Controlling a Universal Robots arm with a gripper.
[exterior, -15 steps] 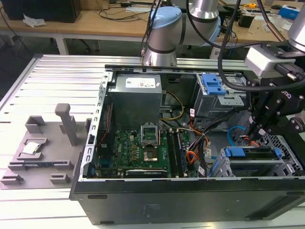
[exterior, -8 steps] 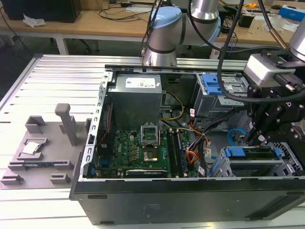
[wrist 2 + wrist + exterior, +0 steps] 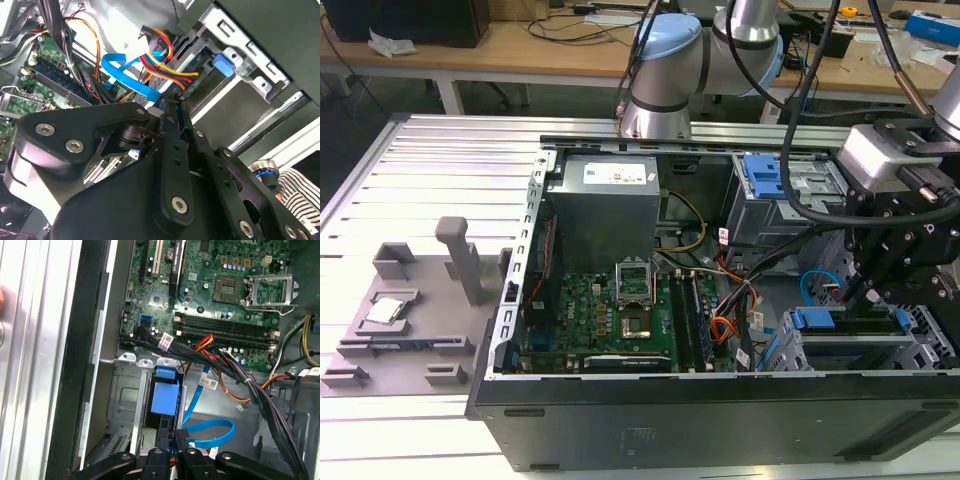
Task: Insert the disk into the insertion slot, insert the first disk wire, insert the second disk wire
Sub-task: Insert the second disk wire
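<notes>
Silver arm [image 3: 755, 20], pale-blue joint caps; black cables; black end effector [image 3: 172, 112], silver screw heads on linkages.

Workshop setting, ribbed aluminium work surface.

In the exterior view the ribbed aluminium table [image 3: 450, 160] spans the foreground under even lighting. Behind it stands a wooden workbench [image 3: 520, 50] on white legs, carrying loose cables [image 3: 590, 25] and, at the exterior view's left, a black box [image 3: 410, 20]. A grey moulded fixture [image 3: 410, 300] rests on the table at the exterior view's left.
</notes>
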